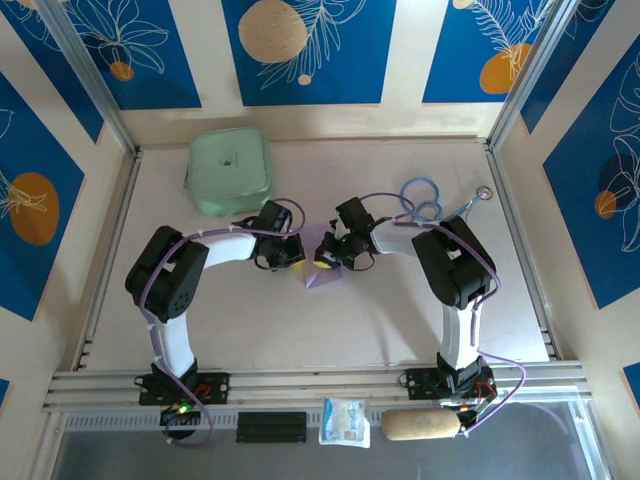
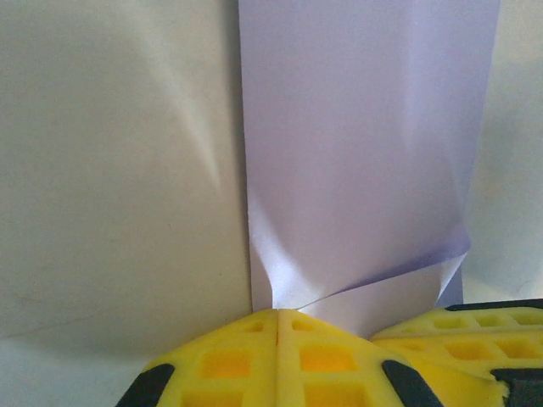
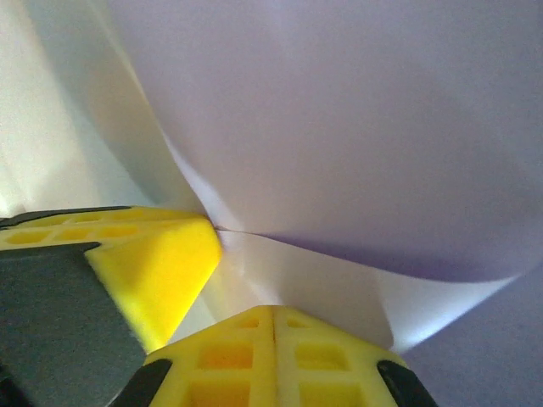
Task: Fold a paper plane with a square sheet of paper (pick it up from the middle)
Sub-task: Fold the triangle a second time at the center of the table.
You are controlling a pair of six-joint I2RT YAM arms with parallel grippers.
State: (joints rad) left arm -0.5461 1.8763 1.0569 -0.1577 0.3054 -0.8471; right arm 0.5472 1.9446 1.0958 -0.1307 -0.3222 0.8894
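At the middle of the table (image 1: 300, 330) the two arms reach toward each other and their tips meet over the square sheet of paper (image 1: 322, 278) — from above a small pale lilac patch, mostly covered by the wrists, with a pointed corner poking out toward the near edge. It lies well apart from the mint-green pouch (image 1: 230, 170) at the far left.

The left gripper (image 2: 278, 312) has its yellow jaws pressed together with no gap, and the paper funnels down into the seam between them, so it is clamped on the sheet. In the left wrist view the paper rises from the pinch as a tall, plain lilac panel with a straight left edge. Soft creases fan out from the pinch, and a second layer folds across low on the right with a slanting edge.

The right gripper (image 3: 273, 309) is likewise closed tight, its tips tucked against the lower, paler layer, which looks pinched there. From that wrist the sheet bellies overhead in a smooth curve — darker lilac above, nearly white on the flap below. A sharp crease starts at the tip of the left gripper's yellow finger (image 3: 161, 254), which touches the paper just beside the right one.

A blue loop of cable (image 1: 422, 200) lies beyond the right arm
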